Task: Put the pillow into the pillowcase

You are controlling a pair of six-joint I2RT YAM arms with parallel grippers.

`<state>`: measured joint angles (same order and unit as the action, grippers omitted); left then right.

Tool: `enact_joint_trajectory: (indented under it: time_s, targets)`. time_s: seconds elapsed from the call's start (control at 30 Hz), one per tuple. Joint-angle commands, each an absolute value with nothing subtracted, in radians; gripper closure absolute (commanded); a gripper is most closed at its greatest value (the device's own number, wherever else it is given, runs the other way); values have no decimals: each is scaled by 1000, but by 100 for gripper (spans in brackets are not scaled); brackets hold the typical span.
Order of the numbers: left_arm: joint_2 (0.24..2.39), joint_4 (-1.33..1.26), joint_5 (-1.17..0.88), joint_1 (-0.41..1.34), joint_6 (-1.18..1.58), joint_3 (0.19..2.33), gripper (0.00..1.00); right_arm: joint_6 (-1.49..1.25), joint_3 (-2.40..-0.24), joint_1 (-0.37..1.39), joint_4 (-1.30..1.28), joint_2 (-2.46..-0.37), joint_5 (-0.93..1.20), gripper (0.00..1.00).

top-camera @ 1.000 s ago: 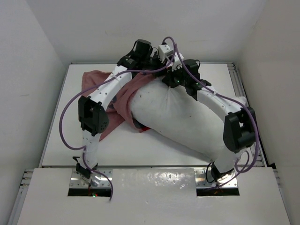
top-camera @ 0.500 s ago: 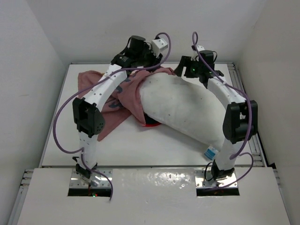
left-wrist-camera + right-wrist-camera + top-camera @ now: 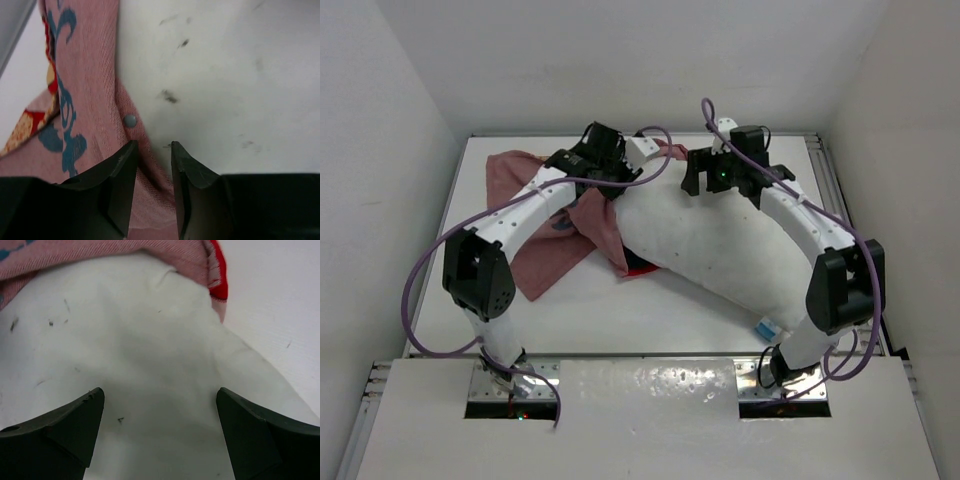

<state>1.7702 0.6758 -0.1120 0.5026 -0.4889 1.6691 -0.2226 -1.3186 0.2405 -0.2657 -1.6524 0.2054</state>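
On the white-walled table (image 3: 700,325), left gripper (image 3: 153,147) gapes narrowly, right gripper (image 3: 160,395) widely, above pillow (image 3: 720,235).

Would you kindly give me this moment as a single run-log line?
left tool: part-open over pillowcase hem | right tool: wide open above pillow | pillow: mostly uncovered, one end under pillowcase

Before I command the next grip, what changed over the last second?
Both grippers opened and parted. The right gripper released the pillow, which sagged, and stands wide open over it; the left gripper drew back left, jaws narrowly apart at the pillowcase hem. The pillowcase still covers only the pillow's far-left end.
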Motion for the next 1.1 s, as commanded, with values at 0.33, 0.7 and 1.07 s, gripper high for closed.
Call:
enact_joint_trajectory:
  time_s: [0.33,0.7,1.07]
  targets:
    - [1816,600,78,506,-508,1589,70,-157,-1295,302,-319,-1617,132,7]
    - [1841,666,-201,515,-529,1890,100,-118,-1563,336,-495,-1925,334,40]
    - [1881,700,-661,558,-450,2042,100,-519,-1457,345,183,-1774,534,100]
